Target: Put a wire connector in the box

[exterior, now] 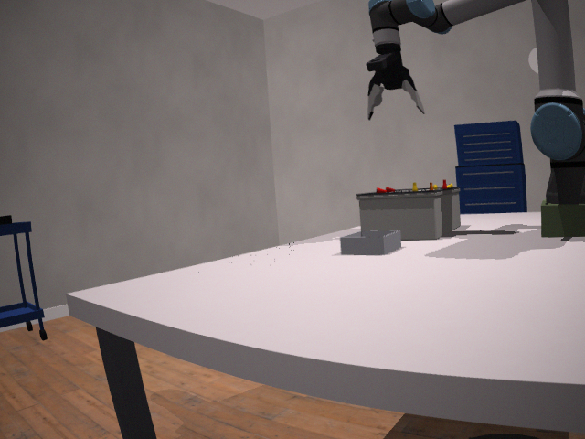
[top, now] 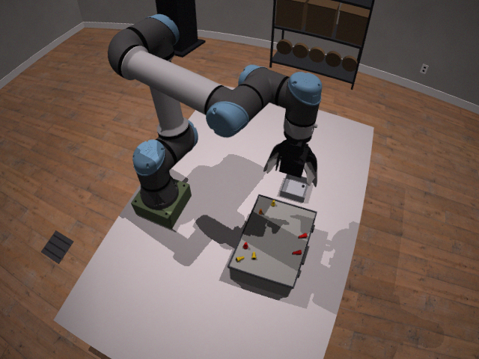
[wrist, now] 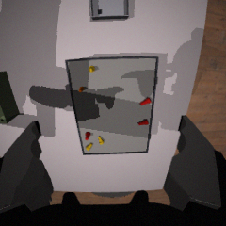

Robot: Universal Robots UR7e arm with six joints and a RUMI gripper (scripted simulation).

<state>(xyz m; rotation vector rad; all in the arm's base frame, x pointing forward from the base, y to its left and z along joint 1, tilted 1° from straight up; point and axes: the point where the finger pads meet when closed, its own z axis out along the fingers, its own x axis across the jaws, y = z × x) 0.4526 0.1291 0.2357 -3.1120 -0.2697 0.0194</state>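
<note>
The grey tool case (top: 272, 241) stands on the white table, and its flat lid carries yellow wire connectors (top: 254, 255) (top: 239, 259) (top: 272, 203), red ones (top: 302, 235) and an orange one (top: 260, 211). In the wrist view the lid (wrist: 111, 104) shows two yellow connectors at its lower left (wrist: 101, 139) and one at the top (wrist: 91, 69). The steel junction box (top: 293, 188) (wrist: 109, 8) (exterior: 370, 241) sits just beyond the case. My gripper (top: 290, 171) (exterior: 395, 104) hangs open and empty, high above the table over the case and box.
The robot's green base (top: 162, 204) stands left of the case. A shelf rack (top: 321, 34) stands behind the table, a blue cabinet (exterior: 490, 165) and a blue cart (exterior: 18, 273) in the side view. The table's right edge lies close to the case.
</note>
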